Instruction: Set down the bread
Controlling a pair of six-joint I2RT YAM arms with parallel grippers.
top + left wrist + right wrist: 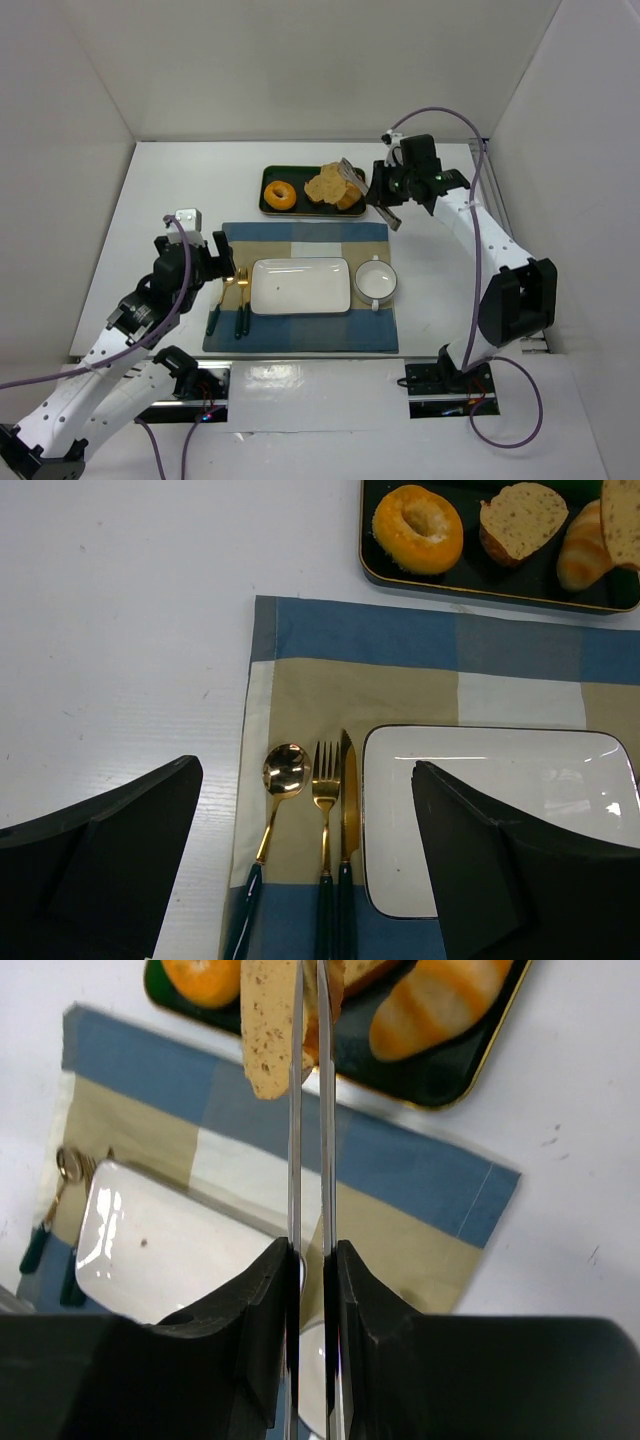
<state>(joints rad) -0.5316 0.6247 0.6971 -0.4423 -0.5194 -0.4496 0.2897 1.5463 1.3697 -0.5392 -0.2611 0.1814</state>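
The bread (268, 1030), a tan speckled slice, hangs pinched between the two metal blades of tongs (295, 1160), over the front edge of the dark tray (450, 1085). My right gripper (311, 1250) is shut on the tongs. In the top view it (385, 190) sits just right of the tray (266, 205), with the bread (350, 176) lifted at the tong tips. The bread's edge shows in the left wrist view (622, 520). My left gripper (308, 770) is open and empty above the cutlery, at the placemat's left side (222, 258).
The tray holds a doughnut (279, 194), a rounder tan slice (325, 185) and a golden roll (440, 1005). On the blue and tan placemat (300, 235) lie a white rectangular plate (300, 285), a white bowl (377, 280) and a gold spoon, fork and knife (323, 800).
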